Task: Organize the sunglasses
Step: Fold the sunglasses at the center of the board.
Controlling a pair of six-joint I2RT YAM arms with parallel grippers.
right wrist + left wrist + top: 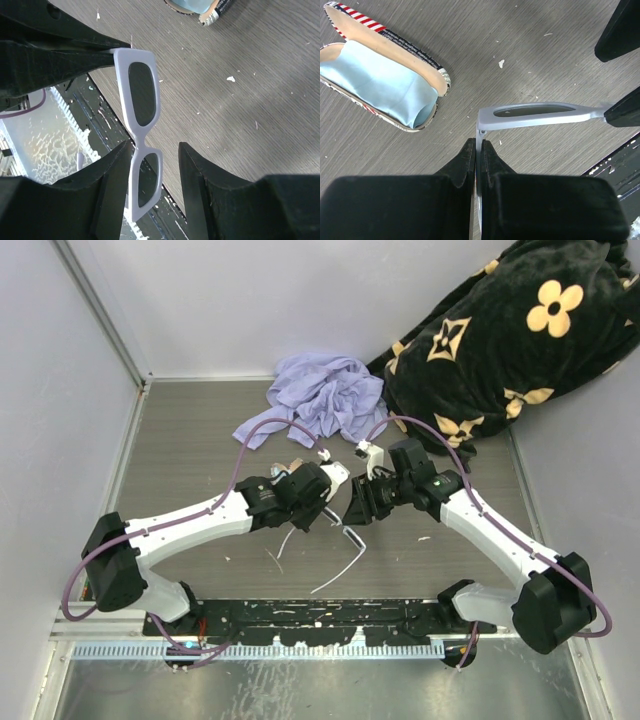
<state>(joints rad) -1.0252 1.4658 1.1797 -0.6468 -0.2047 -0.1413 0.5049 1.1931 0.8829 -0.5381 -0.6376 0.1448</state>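
At the bottom of the top view, a black rail (320,612) carries both arm bases. Just above it, the slim white arms of the sunglasses (142,97) slant toward the lower middle of the frame, over the grey surface (200,450). The front of the sunglasses sits at the centre of that view, between the two sets of jaws.

The left jaws are clenched on the sunglasses at one corner, where an arm meets the front. In the left wrist view the white plastic is pinched in the slit between the two black fingers (465,162).

The right jaws are released. They stand apart on either side of the other lens, one finger (112,185) at the frame's edge and the other clear of it, with surface showing in the gap.

Beyond, in the upper left of the left wrist view, a striped case (390,42) lies open on the surface with a light-blue cloth (380,82) in it. Farther back in the top view, a crumpled lilac rag (322,390) lies at upper centre. It touches a black blanket (500,330) with tan flowers in the upper right corner.
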